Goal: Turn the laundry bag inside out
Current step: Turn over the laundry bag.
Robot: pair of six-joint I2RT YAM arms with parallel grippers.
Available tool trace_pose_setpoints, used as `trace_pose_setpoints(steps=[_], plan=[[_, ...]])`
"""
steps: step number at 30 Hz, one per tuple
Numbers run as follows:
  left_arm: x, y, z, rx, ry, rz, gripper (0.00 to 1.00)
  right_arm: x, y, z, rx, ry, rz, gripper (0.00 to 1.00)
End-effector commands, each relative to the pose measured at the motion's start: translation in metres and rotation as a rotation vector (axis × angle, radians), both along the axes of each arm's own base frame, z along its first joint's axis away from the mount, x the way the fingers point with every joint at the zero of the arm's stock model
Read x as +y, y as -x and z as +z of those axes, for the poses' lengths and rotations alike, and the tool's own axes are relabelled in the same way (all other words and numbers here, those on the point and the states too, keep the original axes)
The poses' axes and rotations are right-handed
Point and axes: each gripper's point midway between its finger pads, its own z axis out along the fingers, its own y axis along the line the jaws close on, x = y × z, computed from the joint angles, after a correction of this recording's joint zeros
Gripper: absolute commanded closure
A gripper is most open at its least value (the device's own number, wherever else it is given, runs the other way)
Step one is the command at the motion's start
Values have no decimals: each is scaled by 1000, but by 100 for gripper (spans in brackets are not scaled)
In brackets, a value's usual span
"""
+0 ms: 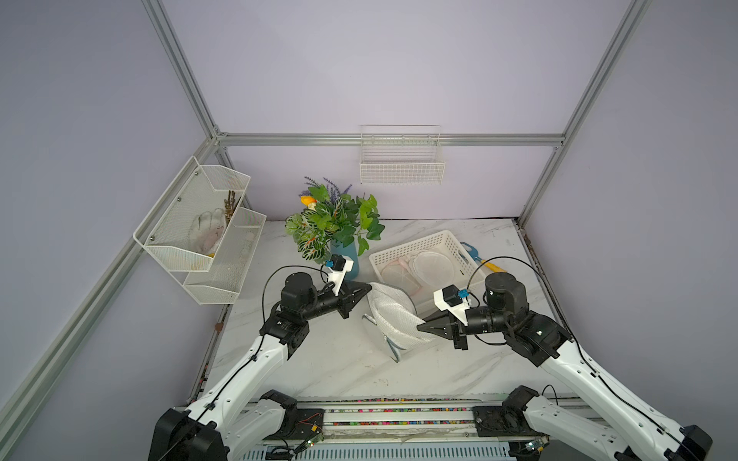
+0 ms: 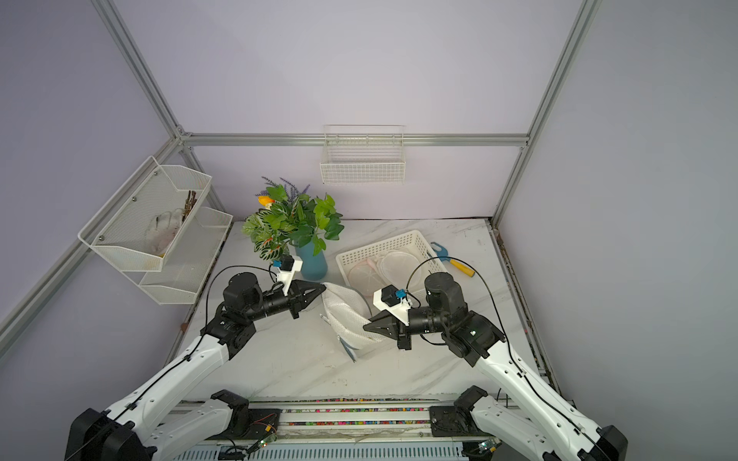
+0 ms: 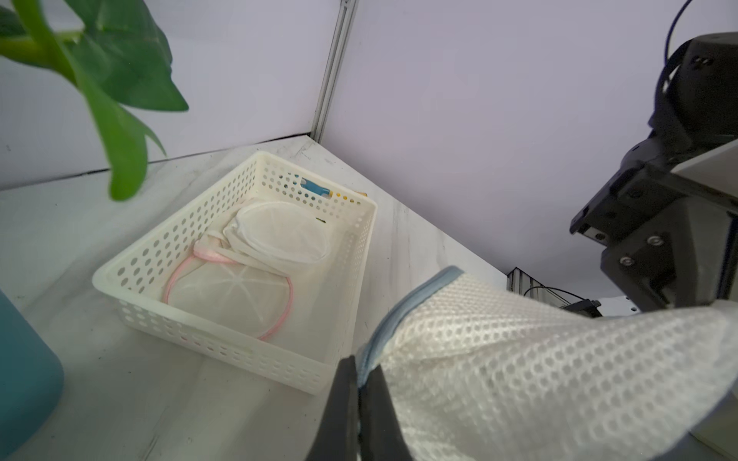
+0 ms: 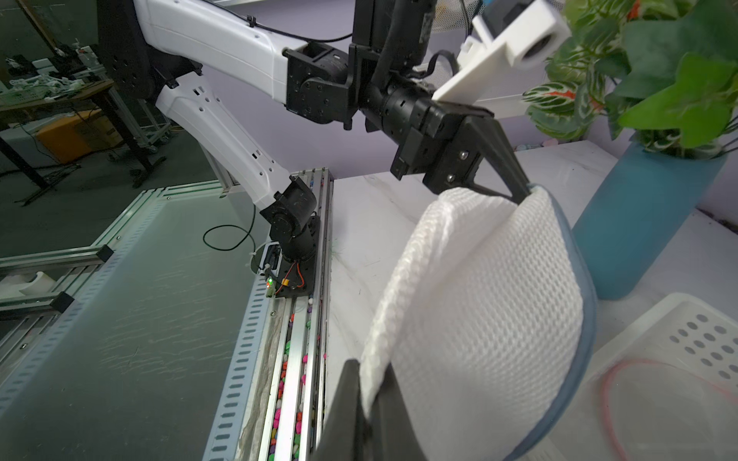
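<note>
The laundry bag (image 1: 393, 315) (image 2: 346, 315) is white mesh with a pale blue rim, held up between both arms above the marble table in both top views. My left gripper (image 1: 368, 288) (image 2: 322, 288) is shut on its blue rim, which shows pinched between the black fingers in the left wrist view (image 3: 361, 369). My right gripper (image 1: 420, 326) (image 2: 366, 325) is shut on the bag's white mesh at the opposite side, seen in the right wrist view (image 4: 365, 377). The bag (image 4: 483, 303) hangs stretched between the two grips, and a loose blue strap trails below it.
A white perforated basket (image 1: 419, 242) (image 3: 223, 199) with round mesh bags stands just behind the bag. A blue vase of green plants (image 1: 347, 255) is beside my left gripper. A blue and yellow tool (image 1: 479, 259) lies to the right of the basket. Wire racks hang on the walls.
</note>
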Motion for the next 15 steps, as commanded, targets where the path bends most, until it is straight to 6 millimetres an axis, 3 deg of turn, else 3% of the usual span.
trace_pose_setpoints(steps=[1,6,8,11,15], plan=[[16,-17,-8,5,-58,100,100,-4,8,47,-111,-125,-21,100],[16,-6,-22,-6,-82,66,95,-9,-12,75,-83,-283,-171,100],[18,-6,-24,-20,-80,80,83,-9,-20,78,36,-351,-207,100],[23,-9,-22,-41,-97,116,74,-5,-28,62,241,-389,-241,100],[39,-13,4,-151,-97,230,45,-21,-58,57,449,-472,-454,100]])
